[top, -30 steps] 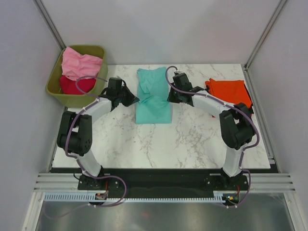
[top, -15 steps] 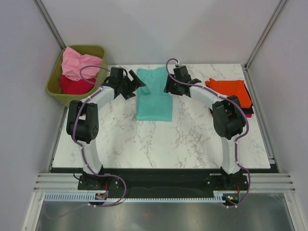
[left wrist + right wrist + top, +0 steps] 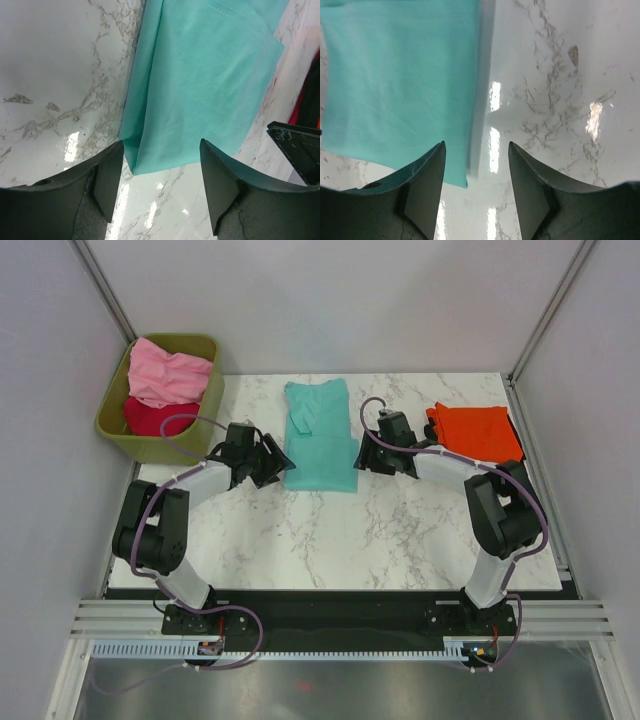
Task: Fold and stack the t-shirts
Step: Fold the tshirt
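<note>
A teal t-shirt [image 3: 320, 438] lies partly folded, flat on the marble table [image 3: 330, 530]. My left gripper [image 3: 277, 462] stands open beside its near left corner, and that corner of the teal t-shirt [image 3: 200, 85] shows just beyond the left gripper [image 3: 160, 150] with nothing between the fingers. My right gripper [image 3: 365, 453] is open at the shirt's right edge; the near right corner of the teal t-shirt [image 3: 400, 85] sits by the right gripper [image 3: 476, 150], untouched. An orange t-shirt [image 3: 477, 430] lies folded at the right, with a dark layer showing under it.
An olive-green bin [image 3: 160, 405] at the back left holds a pink shirt [image 3: 168, 372] over a crimson one [image 3: 155, 418]. White walls close in the table on three sides.
Both grippers let go of the teal shirt's edge after carrying it toward the back, then drew back toward the near corners. The shirt now lies flat.
</note>
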`<action>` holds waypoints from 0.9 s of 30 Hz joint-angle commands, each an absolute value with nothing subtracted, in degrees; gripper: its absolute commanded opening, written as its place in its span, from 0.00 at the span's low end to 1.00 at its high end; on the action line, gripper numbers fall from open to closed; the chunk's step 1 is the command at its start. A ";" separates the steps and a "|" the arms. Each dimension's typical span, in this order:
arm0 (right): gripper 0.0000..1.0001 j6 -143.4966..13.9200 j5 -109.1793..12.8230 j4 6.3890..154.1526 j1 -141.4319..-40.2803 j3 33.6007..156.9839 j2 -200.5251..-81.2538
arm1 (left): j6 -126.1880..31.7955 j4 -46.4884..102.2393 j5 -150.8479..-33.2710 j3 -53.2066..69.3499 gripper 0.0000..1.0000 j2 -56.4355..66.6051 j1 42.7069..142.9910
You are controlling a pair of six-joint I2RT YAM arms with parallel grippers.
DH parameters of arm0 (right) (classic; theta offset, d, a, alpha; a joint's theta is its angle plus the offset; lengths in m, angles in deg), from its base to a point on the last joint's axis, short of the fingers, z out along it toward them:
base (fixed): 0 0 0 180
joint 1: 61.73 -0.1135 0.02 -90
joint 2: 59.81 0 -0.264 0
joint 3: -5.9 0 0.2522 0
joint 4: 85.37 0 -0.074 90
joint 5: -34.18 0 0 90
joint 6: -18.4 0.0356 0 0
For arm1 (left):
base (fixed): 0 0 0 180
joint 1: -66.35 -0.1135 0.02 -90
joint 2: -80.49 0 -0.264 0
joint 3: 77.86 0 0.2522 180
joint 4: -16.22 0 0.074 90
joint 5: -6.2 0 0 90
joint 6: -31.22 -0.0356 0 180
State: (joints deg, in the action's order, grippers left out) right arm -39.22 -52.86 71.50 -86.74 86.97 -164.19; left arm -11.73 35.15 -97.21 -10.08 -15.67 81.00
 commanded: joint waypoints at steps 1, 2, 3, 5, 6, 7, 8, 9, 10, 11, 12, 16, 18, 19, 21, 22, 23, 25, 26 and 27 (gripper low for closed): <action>0.61 -37.59 -51.07 77.17 -87.04 82.51 -161.33 | -16.84 30.51 -93.56 -11.97 0.68 -11.18 82.43; 0.61 -37.33 -51.25 78.22 -87.04 82.07 -160.97 | -17.37 30.16 -92.34 -12.76 0.67 -11.09 83.22; 0.60 -37.24 -51.25 78.40 -87.13 81.97 -161.06 | -17.81 30.24 -91.98 -12.94 0.66 -11.61 83.49; 0.60 -36.98 -49.94 78.84 -87.30 82.32 -161.85 | -18.87 28.58 -92.06 -13.47 0.65 -12.40 83.58; 0.59 -36.80 -49.23 79.02 -87.48 82.32 -162.28 | -19.22 28.75 -92.32 -13.30 0.64 -12.84 83.58; 0.59 -36.62 -48.71 79.28 -87.57 82.41 -162.99 | -19.40 28.92 -93.02 -13.04 0.63 -13.37 83.58; 0.59 -36.45 -47.74 79.20 -87.92 82.41 -163.34 | -19.40 28.92 -93.72 -12.86 0.63 -13.46 83.66; 0.59 -36.36 -47.30 79.37 -88.18 82.50 -163.60 | -19.31 28.84 -94.60 -12.77 0.63 -13.55 83.84; 0.59 -36.53 -47.12 79.55 -88.45 82.50 -164.04 | -19.40 28.92 -94.70 -12.77 0.63 -13.99 84.01; 0.59 -36.71 -47.03 79.46 -88.80 82.67 -164.13 | -19.40 29.01 -94.09 -12.86 0.62 -14.17 84.10; 0.59 -36.71 -46.94 79.46 -88.89 82.76 -164.22 | -19.49 29.01 -93.73 -12.86 0.61 -14.60 84.10; 0.57 -36.71 -45.28 79.29 -88.98 83.90 -166.50 | -19.84 29.63 -93.90 -11.28 0.43 -16.89 84.10; 0.55 -36.53 -44.92 79.28 -89.06 84.26 -167.38 | -19.84 29.63 -94.08 -11.10 0.32 -17.59 84.10; 0.52 -36.45 -44.83 79.37 -89.06 84.43 -167.82 | -19.93 29.63 -94.08 -11.19 0.29 -17.77 84.10; 0.40 -36.53 -44.92 79.11 -89.06 84.70 -167.92 | -20.28 31.99 -93.82 -11.10 0.06 -17.86 84.10; 0.35 -36.53 -45.09 79.02 -89.06 84.52 -167.57 | -20.28 32.70 -93.38 -11.01 0.02 -17.68 84.10; 0.27 -36.45 -45.10 79.02 -89.06 84.43 -167.30 | -20.37 33.40 -93.12 -11.36 0.02 -17.68 84.10; 0.19 -36.36 -45.01 78.76 -89.06 83.82 -166.43 | -20.63 34.02 -93.03 -12.15 0.02 -17.07 84.10; 0.11 -36.18 -44.83 78.41 -89.06 83.64 -166.16 | -20.63 34.11 -92.94 -13.11 0.02 -16.89 84.10; 0.07 -36.01 -44.57 78.32 -88.98 83.21 -165.98 | -20.54 34.11 -92.85 -13.73 0.02 -16.63 84.10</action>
State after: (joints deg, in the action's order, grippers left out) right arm -36.47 -45.45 77.40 -89.04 82.49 -167.75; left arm -18.40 32.88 -94.21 -12.90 -17.61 83.85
